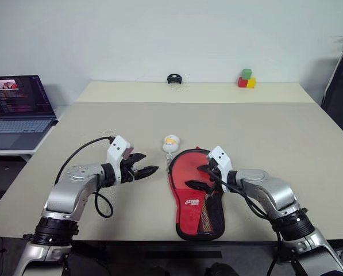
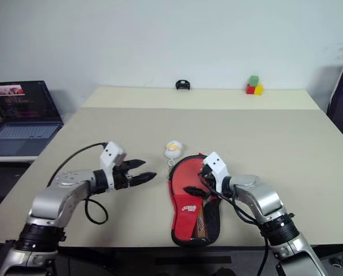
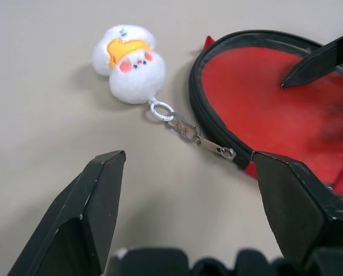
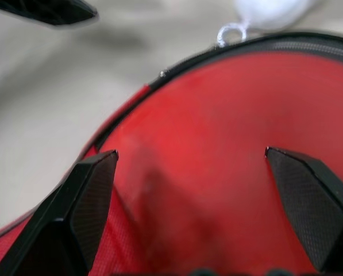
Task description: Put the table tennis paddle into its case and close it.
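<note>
The case (image 1: 195,195) lies flat near the table's front edge, red side up, with a white logo and a black mesh pocket at its narrow end. A white plush charm (image 1: 171,144) hangs from its zip pull (image 3: 214,146) by a small ring. My right gripper (image 1: 197,176) hovers open over the round part of the case (image 4: 217,115), pointing left. My left gripper (image 1: 147,164) is open just left of the case, pointing at the zip pull, and holds nothing (image 3: 188,155). The table tennis paddle is hidden or out of view.
A laptop (image 1: 16,109) stands open on a side surface at the far left. Coloured blocks (image 1: 246,79) and a small black object (image 1: 173,79) sit at the back of the table. A dark chair (image 1: 340,86) is at the right edge.
</note>
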### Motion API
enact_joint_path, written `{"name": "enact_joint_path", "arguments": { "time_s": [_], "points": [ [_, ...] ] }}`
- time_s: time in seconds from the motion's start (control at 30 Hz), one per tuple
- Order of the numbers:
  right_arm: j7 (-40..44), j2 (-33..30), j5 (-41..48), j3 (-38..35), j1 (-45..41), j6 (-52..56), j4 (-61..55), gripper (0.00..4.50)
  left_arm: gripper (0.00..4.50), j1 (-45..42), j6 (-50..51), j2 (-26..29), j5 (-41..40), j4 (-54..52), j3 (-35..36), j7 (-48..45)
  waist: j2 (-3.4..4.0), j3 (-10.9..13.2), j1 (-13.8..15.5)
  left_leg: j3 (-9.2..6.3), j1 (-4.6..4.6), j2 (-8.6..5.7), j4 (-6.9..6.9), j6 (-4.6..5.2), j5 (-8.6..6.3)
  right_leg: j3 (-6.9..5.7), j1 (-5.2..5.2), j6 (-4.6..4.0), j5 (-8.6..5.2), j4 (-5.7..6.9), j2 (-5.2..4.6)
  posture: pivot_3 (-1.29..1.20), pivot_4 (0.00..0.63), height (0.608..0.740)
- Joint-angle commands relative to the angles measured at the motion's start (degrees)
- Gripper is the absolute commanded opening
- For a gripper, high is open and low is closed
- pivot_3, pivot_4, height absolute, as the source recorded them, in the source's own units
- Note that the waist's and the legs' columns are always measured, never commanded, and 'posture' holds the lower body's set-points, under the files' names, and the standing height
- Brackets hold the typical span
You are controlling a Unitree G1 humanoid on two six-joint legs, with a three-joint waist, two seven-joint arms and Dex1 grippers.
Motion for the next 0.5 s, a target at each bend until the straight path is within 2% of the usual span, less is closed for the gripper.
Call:
{"name": "enact_joint_path", "arguments": {
  "time_s": [0.03, 0.13, 0.3, 0.5],
  "points": [
    [0.09, 0.78, -1.56, 0.91, 0.24, -0.90, 1.01, 4.50, 4.01, -4.36, -1.27, -1.89, 2.46, 1.87, -0.32, 3.60, -0.01, -0.01, 0.06, 0.00, 0.01, 0.00, 0.01, 0.00, 0.00, 0.00, 0.00, 0.00, 0.00, 0.01, 0.00, 0.00, 0.150, 0.740],
    [0.15, 1.67, -1.92, 1.17, 0.93, -0.82, 0.64, 4.50, 4.47, -9.11, -2.71, -4.81, 4.27, 7.59, -0.75, 5.57, -0.04, -0.03, 0.04, 0.01, 0.06, -0.01, 0.04, -0.01, 0.01, 0.00, 0.04, 0.00, 0.01, 0.06, 0.00, 0.00, 0.150, 0.740],
    [-0.25, 3.07, -2.57, 0.88, 1.53, -0.58, 0.42, 4.50, 4.47, -17.22, -6.65, -8.04, 8.59, 18.95, -3.57, 5.93, -0.06, -0.04, -0.12, 0.02, 0.06, -0.02, 0.04, -0.03, 0.01, 0.01, 0.03, 0.00, 0.01, 0.07, 0.01, 0.00, 0.150, 0.740],
    [-1.02, 4.31, -2.70, 0.50, 2.28, -0.07, -0.40, 4.50, 4.47, -27.42, -13.03, -12.46, 13.40, 37.94, -6.48, 4.59, -0.07, -0.05, -0.11, 0.02, 0.05, -0.03, 0.04, -0.04, 0.02, -0.01, 0.02, 0.00, 0.01, 0.06, 0.02, 0.00, 0.150, 0.740]
  ]
}}
